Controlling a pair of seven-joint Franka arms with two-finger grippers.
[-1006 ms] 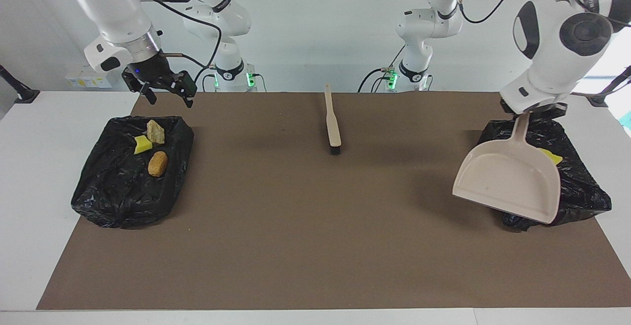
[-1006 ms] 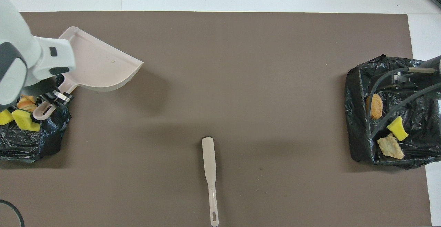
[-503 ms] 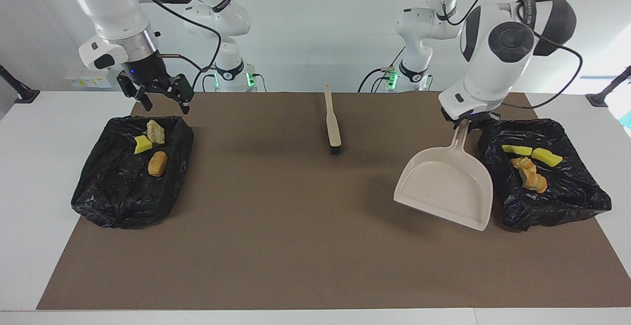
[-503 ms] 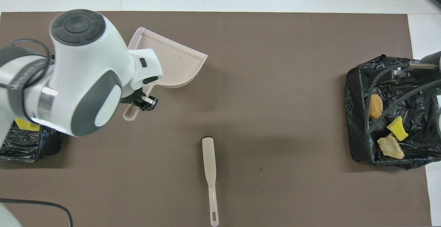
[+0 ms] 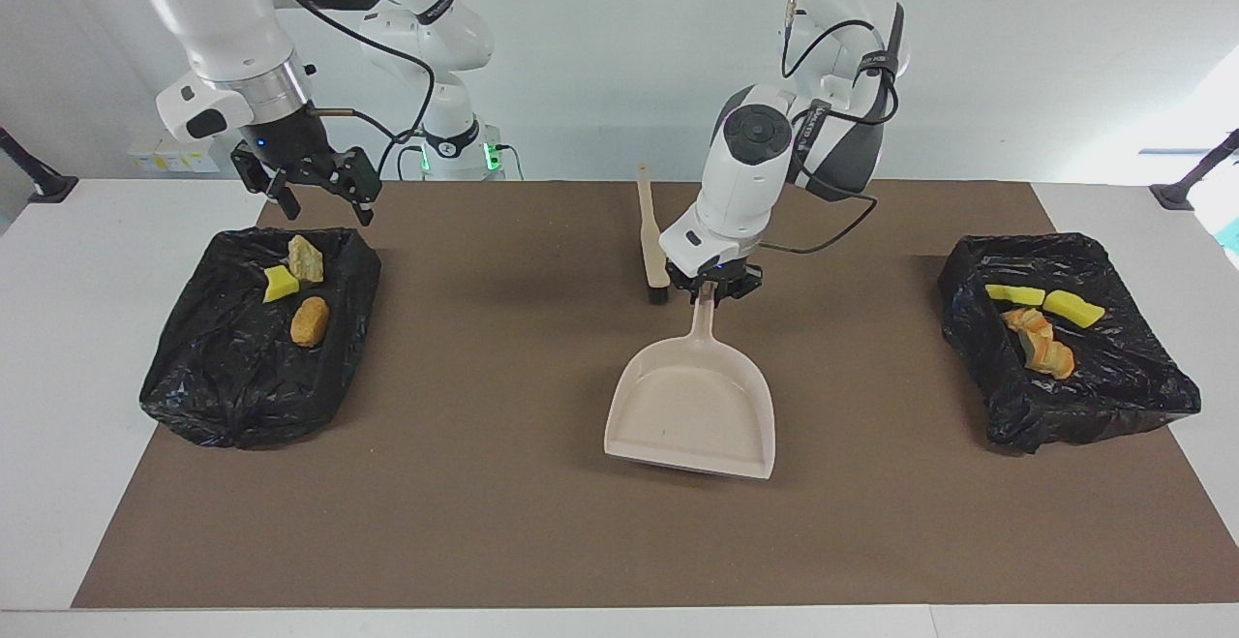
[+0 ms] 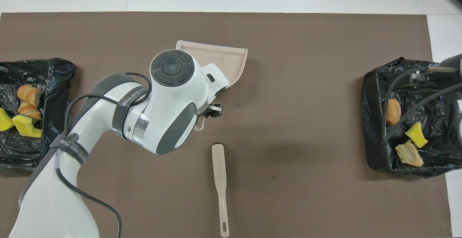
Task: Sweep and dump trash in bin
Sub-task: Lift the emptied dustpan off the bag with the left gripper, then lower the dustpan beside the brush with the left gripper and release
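Note:
My left gripper (image 5: 714,287) is shut on the handle of the beige dustpan (image 5: 692,410), which hangs pan-down over the middle of the mat, beside the brush (image 5: 650,236). The pan (image 6: 223,55) is empty. Two yellow sponge chunks (image 5: 1072,307) and an orange bread-like lump (image 5: 1041,343) lie in the black bag-lined bin (image 5: 1123,377) at the left arm's end. A tan stone (image 5: 305,258), a yellow sponge (image 5: 280,283) and an orange-brown lump (image 5: 309,320) lie in the black bin (image 5: 232,377) at the right arm's end. My right gripper (image 5: 310,183) is open and empty above that bin's edge.
The brush (image 6: 219,173) lies flat on the brown mat (image 5: 484,522), handle toward the robots. The left arm's body hides part of the dustpan in the overhead view. White table (image 5: 77,328) borders the mat at both ends.
My left arm carried the dustpan from over the bin at its end to the middle of the mat, uncovering the trash in that bin. The right gripper barely moved.

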